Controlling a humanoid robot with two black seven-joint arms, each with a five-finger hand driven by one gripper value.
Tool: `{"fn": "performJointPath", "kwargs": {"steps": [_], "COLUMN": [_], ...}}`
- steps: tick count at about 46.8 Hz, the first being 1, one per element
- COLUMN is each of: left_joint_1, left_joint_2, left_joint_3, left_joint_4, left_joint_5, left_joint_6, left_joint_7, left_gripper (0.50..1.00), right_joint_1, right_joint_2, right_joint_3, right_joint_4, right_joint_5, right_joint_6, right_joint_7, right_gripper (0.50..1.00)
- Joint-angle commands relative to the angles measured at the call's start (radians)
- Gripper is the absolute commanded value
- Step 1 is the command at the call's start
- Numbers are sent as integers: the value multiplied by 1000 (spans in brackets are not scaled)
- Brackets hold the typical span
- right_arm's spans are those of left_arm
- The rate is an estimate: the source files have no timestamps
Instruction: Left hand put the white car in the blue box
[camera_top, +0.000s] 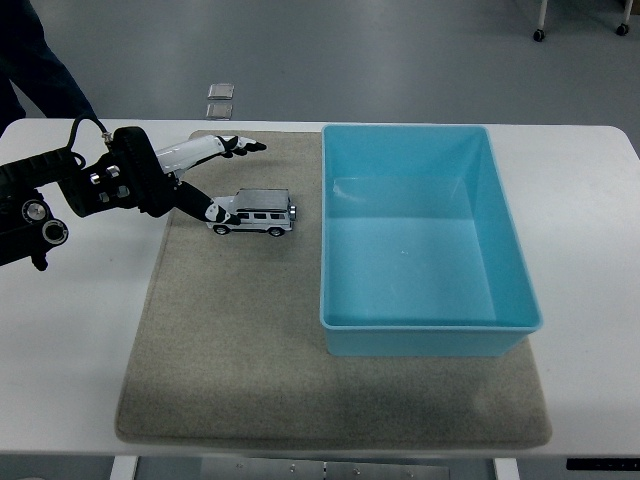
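The white toy car (253, 212) stands on the grey mat (240, 340), its side toward me, a little left of the blue box (430, 300). The box is open-topped and holds nothing. My left hand (222, 180) reaches in from the left with fingers spread. Its thumb tip (217, 212) lies at the car's left end and its other fingers (240, 146) stretch out beyond the car's far side. The hand holds nothing. The right arm is not in view.
The mat covers the middle of the white table (60, 330). A person's dark trouser leg shows at the top left. Two small square plates (220, 98) lie on the floor beyond the table.
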Motion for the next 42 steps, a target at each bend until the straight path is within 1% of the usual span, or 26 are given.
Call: {"fn": "performJointPath", "kwargs": {"steps": [1,5,7,11,22,30,37,42], "left_joint_1": [-8,-22,-28,-31,-28,-30,-30,-30], "left_joint_2": [-25,-39,-43,-51,-94,-117,-131,-137], "left_joint_3": [9,28,38,50,67,93,110,113], "left_joint_4": [14,27,31,35,78,112,118,120], "left_joint_5": [1,1,2,2,47,50,50,52], "left_joint_6": [0,2,3,11,17,39,52,54], "left_joint_7": [6,28,31,32,32,32,32,32], "left_gripper": [904,887,872,866,866,866,864,853], "right_joint_1": [0,0,0,0,1,1,1,0], "right_joint_2": [0,0,0,0,0,0,0,0], "right_joint_3": [0,0,0,0,0,0,0,0], "right_joint_4": [0,0,-1,-1,0,0,0,0], "right_joint_5": [0,0,0,0,0,0,0,0], "right_joint_6": [0,0,0,0,0,0,0,0], "right_joint_7": [0,0,0,0,0,0,0,0], "right_gripper": [936,936,936,936,936,936,936,936]}}
